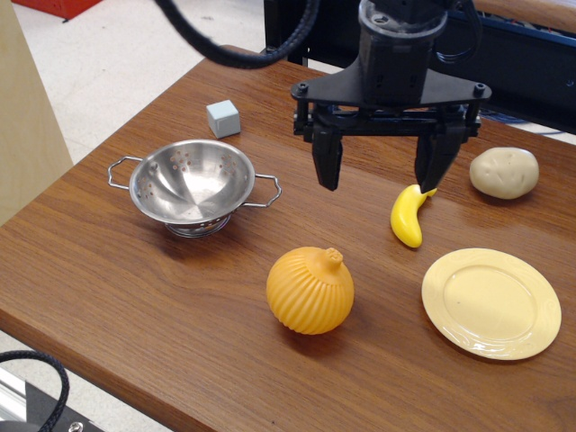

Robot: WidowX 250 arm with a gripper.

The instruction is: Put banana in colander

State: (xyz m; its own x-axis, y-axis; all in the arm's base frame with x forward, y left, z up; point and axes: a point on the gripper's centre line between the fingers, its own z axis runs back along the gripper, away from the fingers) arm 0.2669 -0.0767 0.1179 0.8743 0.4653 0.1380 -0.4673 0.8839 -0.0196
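Observation:
The banana (407, 217) is small, curved and bright yellow, lying on the wooden table right of centre. The colander (191, 184) is a shiny steel bowl with holes and two wire handles, standing upright and empty at the left. My gripper (382, 167) hangs over the table with its two black fingers spread wide apart and nothing between them. One finger (436, 166) is just above the banana's top end; the other is well left of it.
An orange ribbed onion (310, 290) sits at the front centre. A pale-yellow plate (491, 302) lies at the front right. A beige potato (504, 172) is at the right rear. A small grey-blue cube (223, 118) is behind the colander.

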